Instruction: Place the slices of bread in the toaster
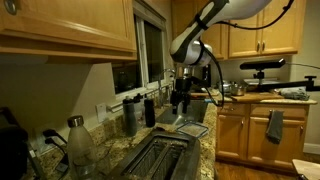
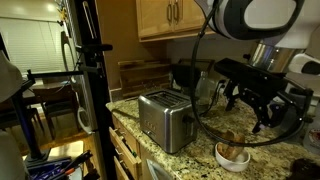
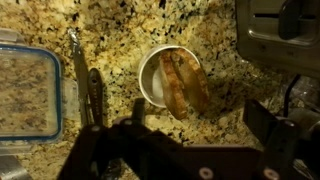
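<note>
Two golden-brown slices of bread (image 3: 180, 82) stand on edge in a small white bowl (image 3: 149, 80) on the speckled granite counter. In the wrist view my gripper (image 3: 200, 110) hangs above the counter just below the bowl. It is open, with nothing between its black fingers (image 3: 263, 118). The silver toaster (image 3: 275, 35) shows at the upper right of that view. In an exterior view the toaster (image 2: 165, 120) stands left of the bowl (image 2: 233, 154), and the gripper (image 2: 250, 112) hovers above the bowl. The toaster's two dark slots (image 1: 160, 155) fill the foreground of an exterior view, with the gripper (image 1: 182, 100) beyond.
A blue-rimmed clear container (image 3: 25, 95) and utensils lie left of the bowl. Dark bottles (image 1: 130, 115) and a glass bottle (image 1: 78, 140) stand along the wall. Wooden cutting boards stand behind the toaster. Wooden cabinets (image 1: 65, 25) hang overhead.
</note>
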`<state>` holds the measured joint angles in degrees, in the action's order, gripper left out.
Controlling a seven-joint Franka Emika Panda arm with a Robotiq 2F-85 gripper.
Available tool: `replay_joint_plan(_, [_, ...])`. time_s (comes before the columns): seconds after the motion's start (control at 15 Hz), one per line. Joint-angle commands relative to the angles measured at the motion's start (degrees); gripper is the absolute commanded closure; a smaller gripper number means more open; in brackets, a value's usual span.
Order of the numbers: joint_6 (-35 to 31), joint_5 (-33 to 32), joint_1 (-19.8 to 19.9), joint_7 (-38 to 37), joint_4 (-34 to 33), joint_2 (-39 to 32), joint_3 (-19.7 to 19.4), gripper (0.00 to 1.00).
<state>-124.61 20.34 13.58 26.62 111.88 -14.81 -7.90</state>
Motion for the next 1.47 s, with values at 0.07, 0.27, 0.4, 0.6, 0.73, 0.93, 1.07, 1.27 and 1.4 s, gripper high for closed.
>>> replay_joint_plan(0.07, [-3.5,-2.3,0.2,-2.7,0.6,-1.6,0.4,0.0])
replay_joint_plan(0.27, [-4.7,-2.6,0.4,-2.9,0.1,-3.2,0.6,0.0])
replay_joint_plan(0.4, [-5.4,-2.9,0.5,-2.9,0.0,-4.0,0.7,0.0])
replay_joint_plan(0.6, [-6.1,-2.8,0.7,-2.6,-0.2,-5.0,1.0,0.0])
replay_joint_plan(0.73, [-6.5,-2.8,0.7,-2.8,-0.3,-5.6,1.1,0.0])
replay_joint_plan(0.93, [-6.8,-2.7,0.8,-2.8,-0.3,-6.1,1.4,0.0])
replay_joint_plan(1.07, [-6.9,-2.7,0.9,-2.8,-0.5,-6.4,1.4,0.0])
replay_joint_plan(1.27, [-7.4,-2.8,0.9,-2.6,-0.9,-7.1,1.5,0.0])
replay_joint_plan(1.4, [-7.9,-2.8,1.0,-2.7,-1.2,-7.6,1.5,0.0])
